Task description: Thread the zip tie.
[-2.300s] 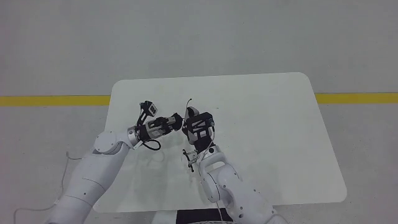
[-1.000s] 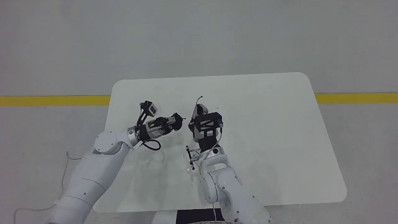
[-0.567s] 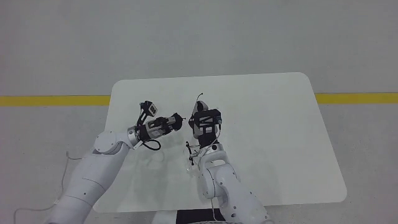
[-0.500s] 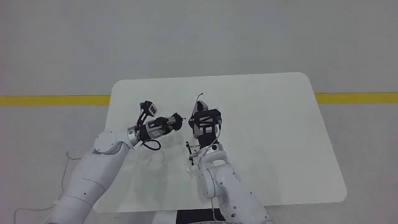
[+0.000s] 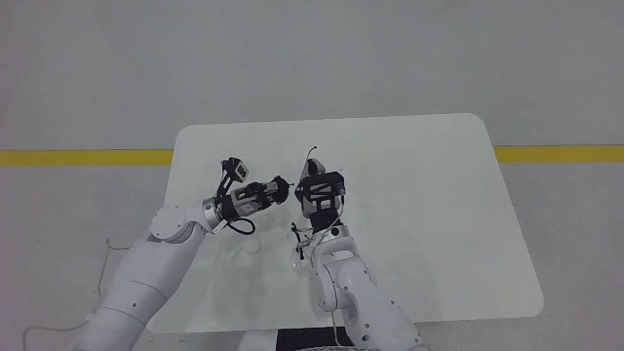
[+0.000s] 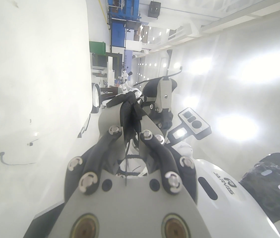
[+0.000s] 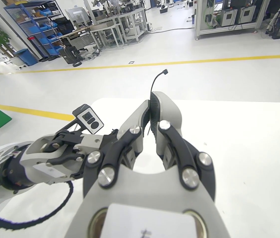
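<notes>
zip tie (image 7: 154,79): thin black curved strip, head free | right gripper (image 7: 150,100) pinches it | left gripper (image 6: 130,97): fingers pressed together, contents unclear

Smooth matt white table (image 5: 439,205), thin black plastic zip tie (image 7: 154,80)

Above table (image 5: 429,214) centre-left: left gripper (image 5: 281,190) just left of right gripper (image 5: 311,168), tips near, apart. Zip tie (image 7: 156,80) between right gripper's fingers (image 7: 166,110), head end past fingertips, toward far edge.
</notes>
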Robot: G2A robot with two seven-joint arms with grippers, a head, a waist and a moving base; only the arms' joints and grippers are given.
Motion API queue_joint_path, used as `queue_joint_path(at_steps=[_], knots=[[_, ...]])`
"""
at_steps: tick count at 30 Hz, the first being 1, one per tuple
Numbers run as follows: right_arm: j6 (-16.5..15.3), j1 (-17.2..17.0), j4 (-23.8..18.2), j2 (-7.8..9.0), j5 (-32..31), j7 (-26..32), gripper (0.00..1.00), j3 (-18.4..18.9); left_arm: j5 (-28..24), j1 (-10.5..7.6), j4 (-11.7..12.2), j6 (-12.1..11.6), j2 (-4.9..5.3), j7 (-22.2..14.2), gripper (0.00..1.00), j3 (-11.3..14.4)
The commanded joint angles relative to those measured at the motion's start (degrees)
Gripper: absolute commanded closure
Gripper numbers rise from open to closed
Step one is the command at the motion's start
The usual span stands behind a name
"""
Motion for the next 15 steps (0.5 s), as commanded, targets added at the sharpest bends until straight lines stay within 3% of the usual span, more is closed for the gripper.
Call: queue_joint_path(at_steps=[1, 15], knots=[[0.05, 0.02, 0.0, 0.03, -0.02, 0.01, 1.0, -0.07, 0.07, -0.12, -0.26, 0.07, -0.01, 0.23, 1.0, 0.22], [-0.63, 0.46, 0.1, 0.6, -0.14, 0.73, 1.0, -1.33, 0.32, -1.37, 0.54, -0.51, -0.25, 1.65, 1.0, 1.87]])
